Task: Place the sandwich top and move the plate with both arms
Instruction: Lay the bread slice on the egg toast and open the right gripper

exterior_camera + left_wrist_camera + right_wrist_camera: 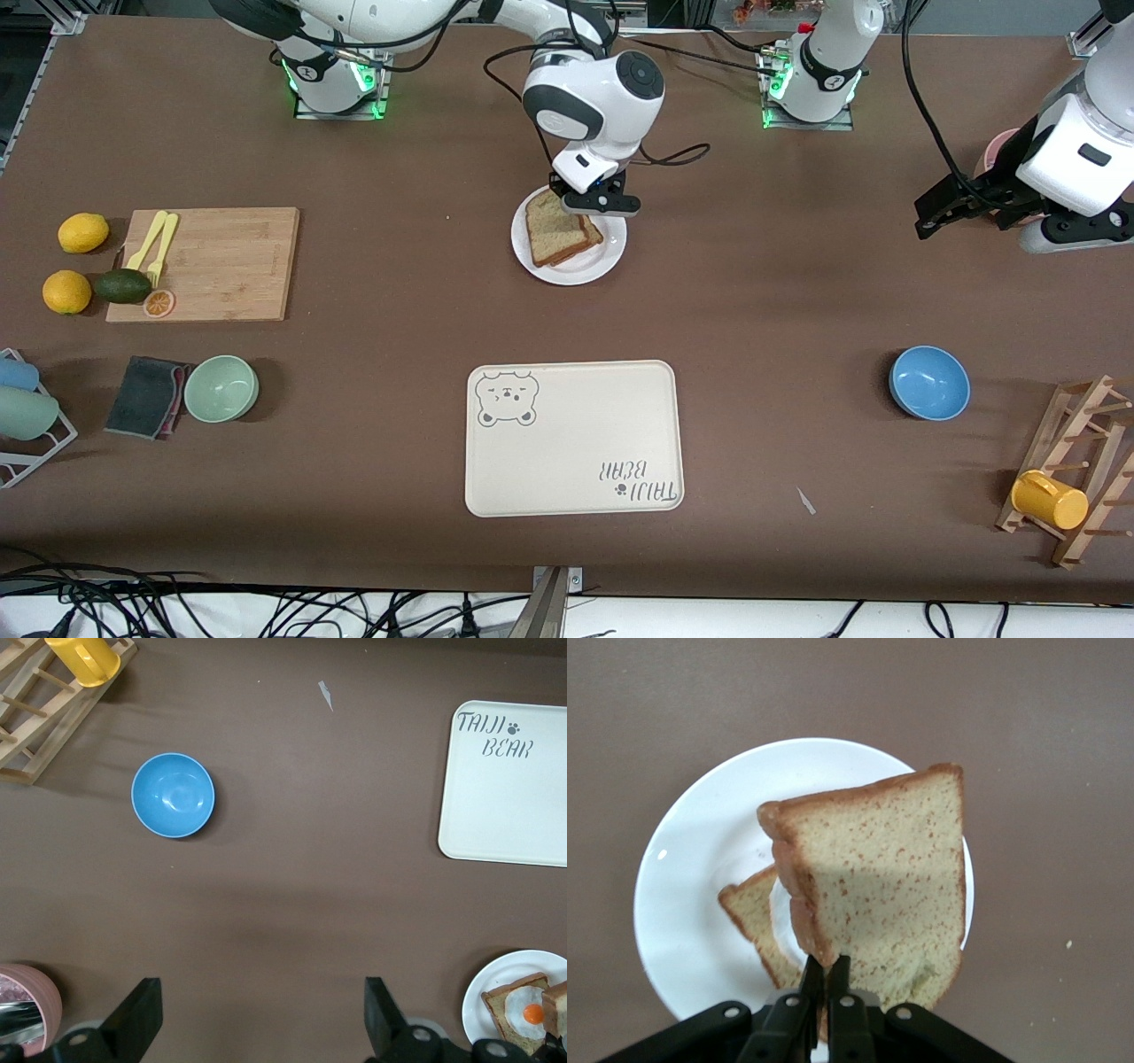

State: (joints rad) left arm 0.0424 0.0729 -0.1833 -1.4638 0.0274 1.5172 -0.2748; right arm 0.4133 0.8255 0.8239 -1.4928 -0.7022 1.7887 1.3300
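My right gripper [825, 992] pinches the sandwich top [877, 877] over the plate [691, 904]. I should square it above the egg slice [523, 1014] before releasing. My left gripper [257, 1028] waits wide open, empty.

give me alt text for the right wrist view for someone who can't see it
The right end effector, shut on the edge of the sandwich top, holds the slice tilted over a white plate. A second bread slice lies on the plate beneath it, on a brown table.
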